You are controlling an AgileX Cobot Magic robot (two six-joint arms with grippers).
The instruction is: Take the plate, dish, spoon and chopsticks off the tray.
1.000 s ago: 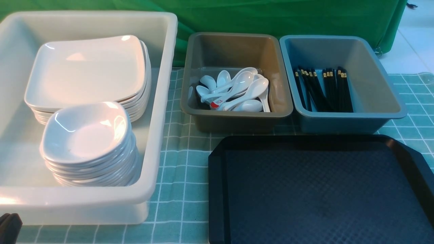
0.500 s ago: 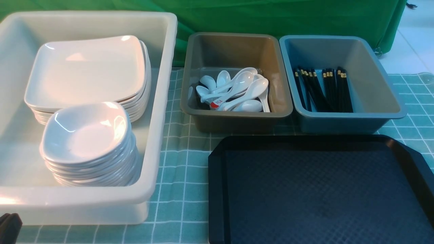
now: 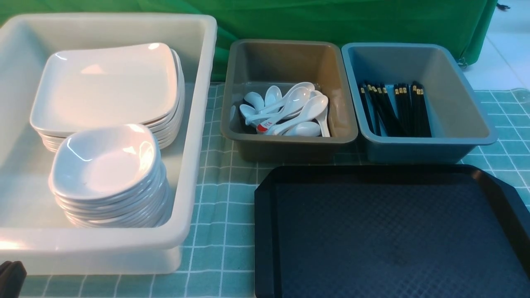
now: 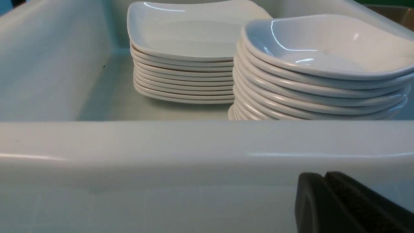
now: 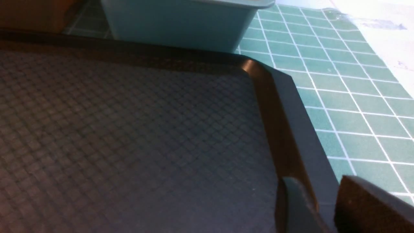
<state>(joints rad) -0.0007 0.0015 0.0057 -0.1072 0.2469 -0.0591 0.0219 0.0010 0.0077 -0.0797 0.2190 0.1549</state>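
A white tub (image 3: 194, 124) sits on a green checked cloth (image 3: 219, 198). Beside it stand a grey-brown bin (image 3: 290, 151) and a blue-grey bin (image 3: 468, 120), touching, before a green drape (image 3: 331, 20).

The left gripper (image 4: 323, 176) sits just outside the near wall of the tub (image 3: 198, 124); beyond it, inside the tub, the stack of dishes (image 3: 107, 165) is the closer one and the stack of plates (image 3: 103, 87) stands behind it. The right gripper (image 5: 318, 181) is at the right rim of the tray (image 3: 265, 231), one finger inside the rim and one outside. Ahead of this gripper, behind the tray, stands the bin (image 3: 463, 107) with the chopsticks (image 3: 397, 111), and to that bin's left, between it and the tub, the other bin (image 3: 244, 62) with the spoons (image 3: 290, 111), all on the cloth (image 3: 223, 198).
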